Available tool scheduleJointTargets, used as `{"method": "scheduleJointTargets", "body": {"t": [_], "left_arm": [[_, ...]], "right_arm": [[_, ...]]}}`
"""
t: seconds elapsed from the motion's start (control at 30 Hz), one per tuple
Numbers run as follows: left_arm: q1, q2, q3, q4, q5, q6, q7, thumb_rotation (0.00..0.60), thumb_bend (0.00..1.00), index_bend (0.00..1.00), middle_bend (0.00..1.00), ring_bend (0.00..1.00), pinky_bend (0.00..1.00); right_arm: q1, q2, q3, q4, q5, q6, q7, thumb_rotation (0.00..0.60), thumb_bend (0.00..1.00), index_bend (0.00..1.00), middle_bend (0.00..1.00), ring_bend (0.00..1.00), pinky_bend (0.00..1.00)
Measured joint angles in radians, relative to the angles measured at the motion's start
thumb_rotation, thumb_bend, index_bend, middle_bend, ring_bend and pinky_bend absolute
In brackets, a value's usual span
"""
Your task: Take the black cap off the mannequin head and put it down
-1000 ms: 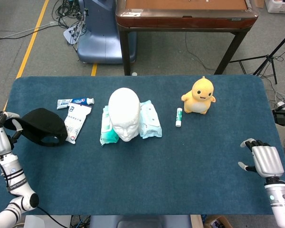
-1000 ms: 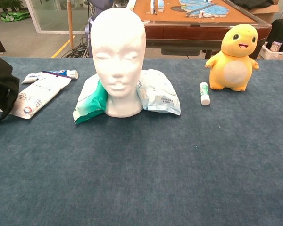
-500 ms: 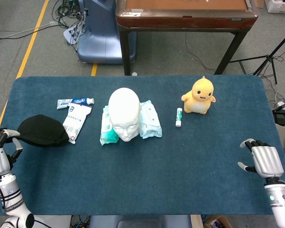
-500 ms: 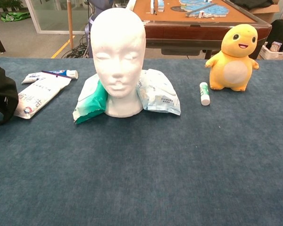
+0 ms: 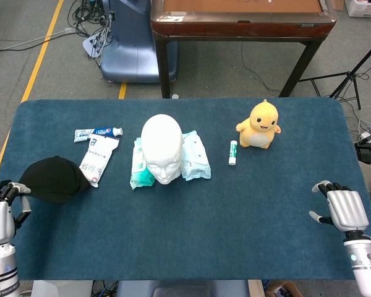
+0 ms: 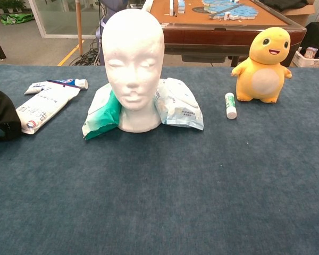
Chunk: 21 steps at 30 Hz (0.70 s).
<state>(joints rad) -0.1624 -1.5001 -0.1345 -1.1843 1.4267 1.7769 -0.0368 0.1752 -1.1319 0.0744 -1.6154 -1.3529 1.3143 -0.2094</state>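
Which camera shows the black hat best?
The head view. It shows the whole black cap held above the table near the left edge, in the left hand. The chest view catches only a dark sliver of it at the left edge of the picture.

Grey concrete floor [image 5: 43, 80], yellow floor line [image 5: 42, 52], brown wooden table [image 5: 241, 18] behind, tangled cables [image 5: 89, 18], glass door [image 6: 64, 18] beyond

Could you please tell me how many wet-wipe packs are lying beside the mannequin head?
2: a green-edged pack against the mannequin head toward the robot's left, and a pale blue pack against its other side. Both are partly tucked behind the head.
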Motion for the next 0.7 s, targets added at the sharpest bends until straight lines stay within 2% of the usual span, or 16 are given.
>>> {"method": "scheduleJointTargets", "body": {"t": [0.2, 0.3, 0.53, 0.7], "left_arm": [[0.027, 0.15, 0.048, -0.216, 0.027, -0.038, 0.138, 0.6, 0.55, 0.51, 0.37, 0.2, 0.39], [0.042, 0.215, 0.075, -0.29, 0.038, -0.069, 0.204, 0.6, 0.55, 0.5, 0.34, 0.17, 0.37], [0.072, 0.27, 0.107, -0.38, 0.034, -0.113, 0.308, 0.6, 0.54, 0.46, 0.27, 0.11, 0.34], [0.093, 0.296, 0.119, -0.412, 0.041, -0.113, 0.351, 0.6, 0.44, 0.4, 0.26, 0.1, 0.33]], "right_arm": [[0.0, 0.001, 0.001, 0.0, 0.0, 0.001, 0.005, 0.6, 0.09, 0.39, 0.36, 0.34, 0.44], [0.0, 0.002, 0.0, -0.001, -0.001, 0.001, 0.005, 0.6, 0.09, 0.39, 0.36, 0.34, 0.44], [-0.001, 0.002, -0.001, -0.001, -0.002, 0.002, 0.005, 0.6, 0.09, 0.39, 0.36, 0.34, 0.44], [-0.001, 0.002, -0.001, -0.001, -0.002, 0.002, 0.005, 0.6, 0.09, 0.39, 0.36, 0.34, 0.44]]}}
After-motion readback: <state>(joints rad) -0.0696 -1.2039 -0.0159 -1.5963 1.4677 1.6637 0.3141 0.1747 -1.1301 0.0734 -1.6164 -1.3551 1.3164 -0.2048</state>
